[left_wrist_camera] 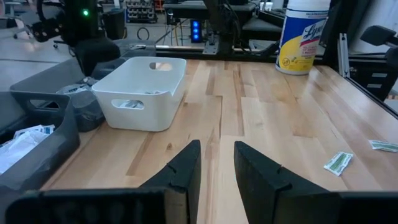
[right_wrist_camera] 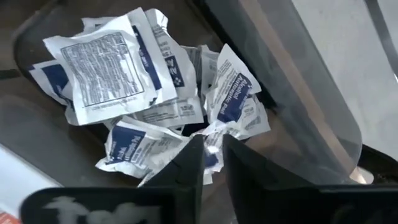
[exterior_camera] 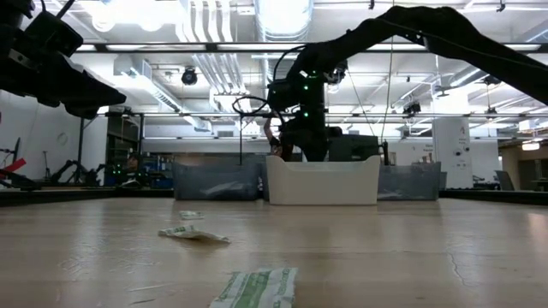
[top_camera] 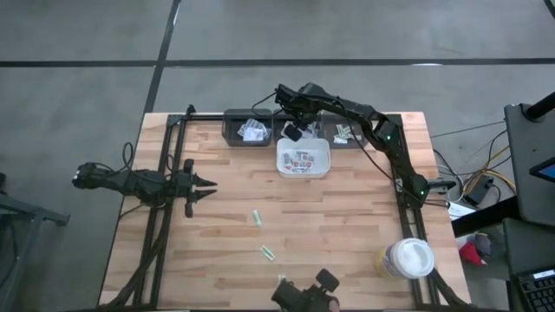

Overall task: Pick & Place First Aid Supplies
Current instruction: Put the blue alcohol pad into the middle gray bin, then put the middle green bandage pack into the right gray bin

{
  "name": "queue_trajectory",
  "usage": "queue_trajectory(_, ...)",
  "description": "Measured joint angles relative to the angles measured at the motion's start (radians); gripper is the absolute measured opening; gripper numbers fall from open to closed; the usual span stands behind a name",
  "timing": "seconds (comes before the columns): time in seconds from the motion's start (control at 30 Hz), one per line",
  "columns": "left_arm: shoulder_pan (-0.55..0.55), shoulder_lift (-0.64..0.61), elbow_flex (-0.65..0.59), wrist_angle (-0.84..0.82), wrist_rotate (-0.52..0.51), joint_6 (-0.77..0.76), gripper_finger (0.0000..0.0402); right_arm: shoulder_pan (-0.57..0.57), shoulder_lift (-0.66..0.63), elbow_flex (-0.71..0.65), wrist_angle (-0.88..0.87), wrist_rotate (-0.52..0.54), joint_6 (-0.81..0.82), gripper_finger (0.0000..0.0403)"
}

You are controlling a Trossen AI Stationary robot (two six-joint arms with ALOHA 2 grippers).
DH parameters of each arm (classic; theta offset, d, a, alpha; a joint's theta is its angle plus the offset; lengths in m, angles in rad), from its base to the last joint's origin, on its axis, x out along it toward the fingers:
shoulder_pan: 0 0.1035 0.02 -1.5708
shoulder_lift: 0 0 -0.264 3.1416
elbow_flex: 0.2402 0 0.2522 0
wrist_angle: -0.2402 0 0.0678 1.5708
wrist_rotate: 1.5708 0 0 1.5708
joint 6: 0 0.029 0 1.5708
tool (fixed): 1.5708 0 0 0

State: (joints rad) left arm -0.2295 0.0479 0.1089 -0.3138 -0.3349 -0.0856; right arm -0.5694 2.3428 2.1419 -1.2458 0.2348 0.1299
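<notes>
Right end effector (right_wrist_camera: pixel 210 149) narrow, opening over a crumpled packet (right_wrist_camera: pixel 214 142) in the far-edge bin (right_wrist_camera: pixel 298 93); light, soft, slippery; best pinched at a crimped edge. Left end effector (left_wrist_camera: pixel 216 163) narrow, empty.

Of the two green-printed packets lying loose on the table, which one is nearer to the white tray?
The upper loose packet, nearer the white tray; the other packet lies farther toward the table's front edge.

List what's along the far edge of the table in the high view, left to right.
Left dark bin holding white packets → right gripper above the middle dark bin, behind the white tray → right dark bin holding greenish packets.
</notes>
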Motion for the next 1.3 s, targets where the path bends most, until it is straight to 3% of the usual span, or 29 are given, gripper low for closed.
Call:
queue_trajectory(0.2,0.0,0.0,0.0,0.0,0.0,0.0,0.0094,0.002,-0.002,0.057,-0.052,-0.02,0.01,0.0102)
queue_trajectory(0.5,0.0,0.0,0.0,0.013,0.009,-0.069,0.0094,0.09,-0.09,0.147,-0.192,-0.192,0.056,0.0122)
queue_trajectory(0.7,0.0,0.0,0.0,0.016,0.059,-0.13,0.0094,0.252,-0.214,0.133,-0.192,-0.199,0.039,0.0127)
queue_trajectory(0.9,0.0,0.0,0.0,0.017,0.065,-0.153,0.0094,0.458,-0.289,0.133,-0.187,-0.198,0.12,0.0124)
queue_trajectory(1.3,0.0,0.0,0.0,0.034,0.065,-0.155,0.0094,0.851,-0.245,0.132,-0.085,-0.182,0.3,0.0101)
